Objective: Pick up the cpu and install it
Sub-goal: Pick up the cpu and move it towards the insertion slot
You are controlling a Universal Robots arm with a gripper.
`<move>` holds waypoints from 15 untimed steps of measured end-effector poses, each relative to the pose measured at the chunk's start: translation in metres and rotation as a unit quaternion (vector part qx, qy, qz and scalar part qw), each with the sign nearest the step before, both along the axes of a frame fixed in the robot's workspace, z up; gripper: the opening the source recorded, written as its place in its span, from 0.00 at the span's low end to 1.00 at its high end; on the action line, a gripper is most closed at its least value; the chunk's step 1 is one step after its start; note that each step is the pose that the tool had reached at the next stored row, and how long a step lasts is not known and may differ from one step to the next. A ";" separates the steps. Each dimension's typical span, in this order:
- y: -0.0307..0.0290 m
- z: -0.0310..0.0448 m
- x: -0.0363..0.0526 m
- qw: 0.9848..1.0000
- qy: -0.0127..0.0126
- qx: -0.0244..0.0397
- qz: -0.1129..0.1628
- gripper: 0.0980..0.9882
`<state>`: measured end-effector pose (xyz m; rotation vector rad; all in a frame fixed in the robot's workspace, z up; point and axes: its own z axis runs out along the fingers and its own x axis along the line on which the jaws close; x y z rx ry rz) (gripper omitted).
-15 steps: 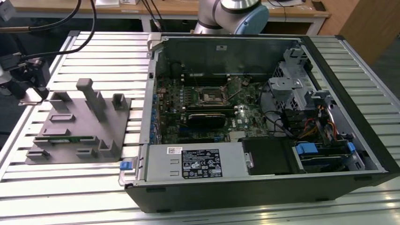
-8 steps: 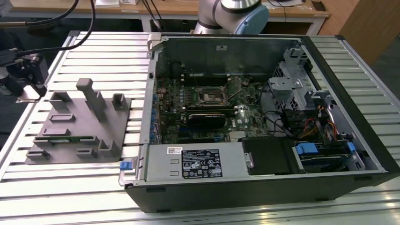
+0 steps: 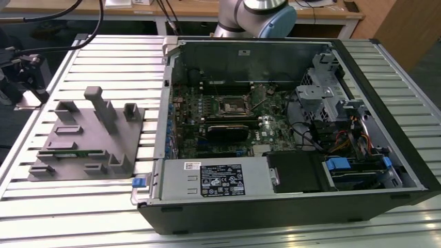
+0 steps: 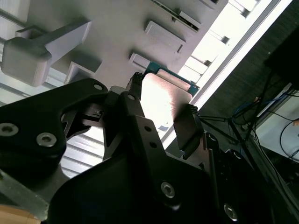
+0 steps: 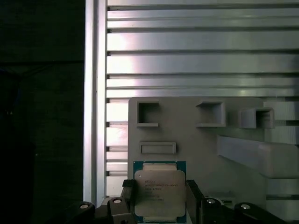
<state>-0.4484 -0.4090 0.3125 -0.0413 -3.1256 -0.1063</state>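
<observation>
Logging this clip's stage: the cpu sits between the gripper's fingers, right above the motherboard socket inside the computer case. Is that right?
Not the place. The cpu does sit between the fingers of the gripper, but above the grey plastic holder on the slatted table, not above the socket. The first wrist view shows it.

The cpu (image 5: pixel 160 196) is a small, flat, square chip with a pale silvery metal top carrying faint print, set on a green board that shows as a thin border. It lies metal side up between the two black fingers of the gripper (image 5: pixel 160 184), which meet its opposite edges. It is over the grey plastic holder (image 5: pixel 201 140), near that holder's edge. In the second wrist view its top glares bright.
</observation>
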 end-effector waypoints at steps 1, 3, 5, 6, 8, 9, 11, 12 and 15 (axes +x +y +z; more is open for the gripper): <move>0.0000 0.0010 0.0000 1.000 0.000 0.000 0.000 0.48; 0.0000 0.0033 0.0000 1.000 0.000 0.000 0.000 0.48; 0.0000 0.0063 0.0000 1.000 0.000 0.000 0.000 0.48; 0.0000 0.0077 0.0000 1.000 0.000 0.000 0.000 0.48; 0.0000 0.0107 0.0000 1.000 0.000 0.000 0.000 0.48; 0.0000 0.0121 0.0000 1.000 0.000 0.000 0.000 0.48; 0.0000 0.0147 0.0000 1.000 0.000 0.000 0.000 0.48; 0.0000 0.0159 0.0000 1.000 0.000 0.000 0.000 0.48; 0.0000 0.0186 0.0000 1.000 0.000 0.000 0.000 0.48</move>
